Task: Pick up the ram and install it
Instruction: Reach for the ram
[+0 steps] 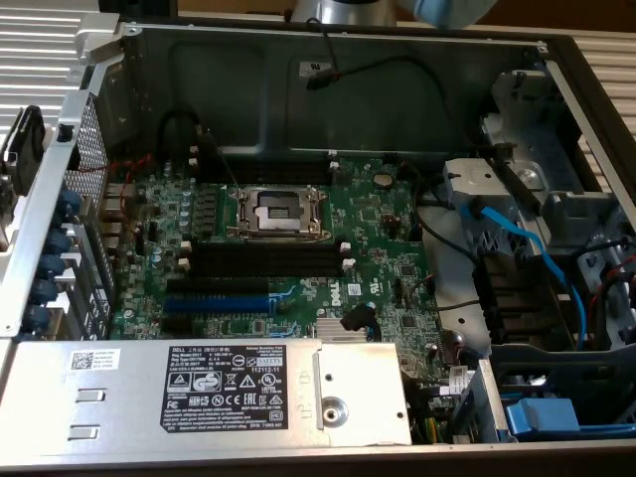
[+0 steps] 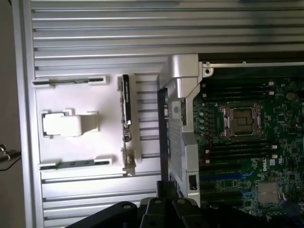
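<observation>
The ram [image 2: 126, 107], a thin green stick, stands on edge in a white holder [image 2: 95, 123] on the slatted metal table, outside the computer case. Another thin green stick and a long dark expansion card lie in the holder's other brackets. My gripper [image 2: 166, 190] hangs above the case's edge, well apart from the ram, shut with nothing in it. In the exterior view the motherboard [image 1: 378, 229] lies in the open case, with long black empty slots [image 1: 268, 258] beside the processor socket [image 1: 276, 211]. The same slots [image 2: 237, 152] and socket [image 2: 243, 119] appear in the wrist view.
A grey power supply box [image 1: 209, 388] covers the near part of the case. Blue cables [image 1: 527, 248] and drive bays crowd the exterior view's right. The case's metal wall [image 2: 183, 128] stands between the holder and the board. A blue expansion slot [image 1: 214, 298] sits near the memory slots.
</observation>
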`<state>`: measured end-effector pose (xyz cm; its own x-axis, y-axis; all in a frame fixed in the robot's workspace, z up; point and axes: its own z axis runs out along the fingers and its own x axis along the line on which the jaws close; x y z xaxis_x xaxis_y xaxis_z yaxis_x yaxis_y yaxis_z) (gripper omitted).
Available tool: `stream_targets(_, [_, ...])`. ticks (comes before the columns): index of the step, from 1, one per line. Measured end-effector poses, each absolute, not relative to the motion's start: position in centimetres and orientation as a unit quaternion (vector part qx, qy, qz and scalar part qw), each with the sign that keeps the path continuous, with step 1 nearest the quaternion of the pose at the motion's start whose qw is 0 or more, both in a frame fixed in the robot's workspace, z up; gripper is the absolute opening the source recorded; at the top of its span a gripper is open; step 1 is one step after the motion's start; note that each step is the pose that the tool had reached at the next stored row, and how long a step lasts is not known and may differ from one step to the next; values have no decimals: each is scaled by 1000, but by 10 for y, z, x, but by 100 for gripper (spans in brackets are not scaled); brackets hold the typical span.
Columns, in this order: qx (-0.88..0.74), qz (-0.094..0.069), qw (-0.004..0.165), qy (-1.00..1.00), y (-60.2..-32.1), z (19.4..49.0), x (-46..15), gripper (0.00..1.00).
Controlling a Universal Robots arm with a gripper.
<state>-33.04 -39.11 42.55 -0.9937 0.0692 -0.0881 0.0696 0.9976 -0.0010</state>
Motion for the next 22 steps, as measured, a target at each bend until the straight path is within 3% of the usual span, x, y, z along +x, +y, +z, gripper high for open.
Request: stream_targets(22, [35, -2, 32, 999, -389, 411, -431, 10])
